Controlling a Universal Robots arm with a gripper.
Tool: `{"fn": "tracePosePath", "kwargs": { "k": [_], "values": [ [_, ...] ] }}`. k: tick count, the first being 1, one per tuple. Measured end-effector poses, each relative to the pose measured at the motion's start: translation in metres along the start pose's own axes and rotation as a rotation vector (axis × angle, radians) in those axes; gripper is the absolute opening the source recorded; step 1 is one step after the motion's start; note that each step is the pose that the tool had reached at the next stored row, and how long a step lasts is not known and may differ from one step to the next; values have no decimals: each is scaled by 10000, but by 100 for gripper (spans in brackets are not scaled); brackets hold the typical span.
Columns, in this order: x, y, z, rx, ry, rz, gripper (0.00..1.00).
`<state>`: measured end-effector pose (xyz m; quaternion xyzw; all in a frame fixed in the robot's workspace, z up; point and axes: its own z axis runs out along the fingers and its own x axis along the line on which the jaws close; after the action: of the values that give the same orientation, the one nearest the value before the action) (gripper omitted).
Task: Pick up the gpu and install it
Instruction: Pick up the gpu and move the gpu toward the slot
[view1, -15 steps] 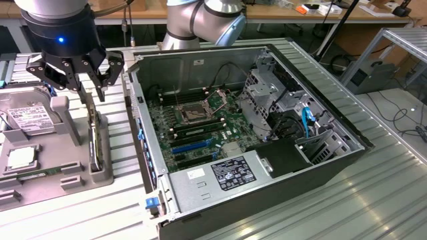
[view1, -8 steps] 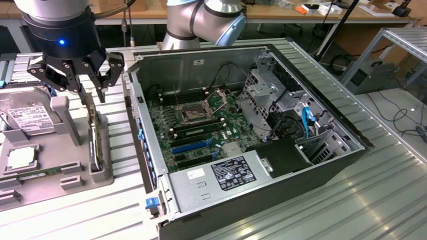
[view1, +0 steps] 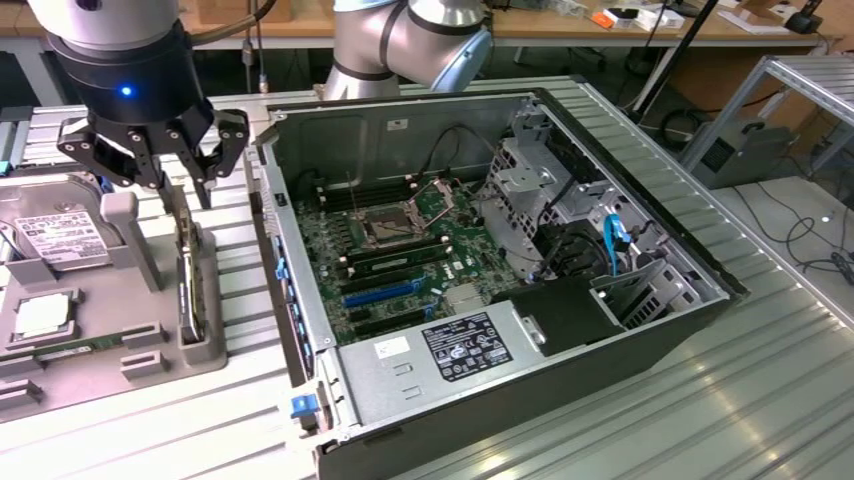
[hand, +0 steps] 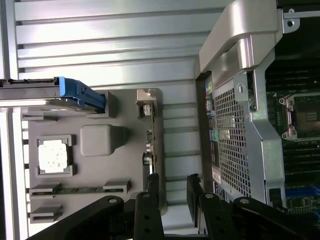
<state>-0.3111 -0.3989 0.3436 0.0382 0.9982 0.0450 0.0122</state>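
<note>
- My hand (view1: 171, 168) has its fingers partly open, and nothing is held between them.
- It hangs over the counter (view1: 147, 430) just beside the open case (view1: 534, 330), on the exterior view's left of the case.
- The gpu (view1: 191, 285) stands on its long edge in a slot of the grey tray (view1: 134, 345), which lies next to the case on that same side.
- In the wrist view the gpu (hand: 152, 135) runs along the case (hand: 232, 135), with its silver bracket at the end far from the hand (hand: 171, 182).
- The hand is above the near end of the gpu; I cannot tell if a finger touches it.
- The hard drive (view1: 54, 240) sits in the tray too, farther from the case than the gpu.
- Inside the case the motherboard (view1: 387, 250) faces up.
</note>
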Motion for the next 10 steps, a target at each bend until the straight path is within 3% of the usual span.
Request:
{"fn": "tracePosePath", "kwargs": {
  "k": [10],
  "values": [
    [1,-4,43,-2,0,0,36]
  ]
}}
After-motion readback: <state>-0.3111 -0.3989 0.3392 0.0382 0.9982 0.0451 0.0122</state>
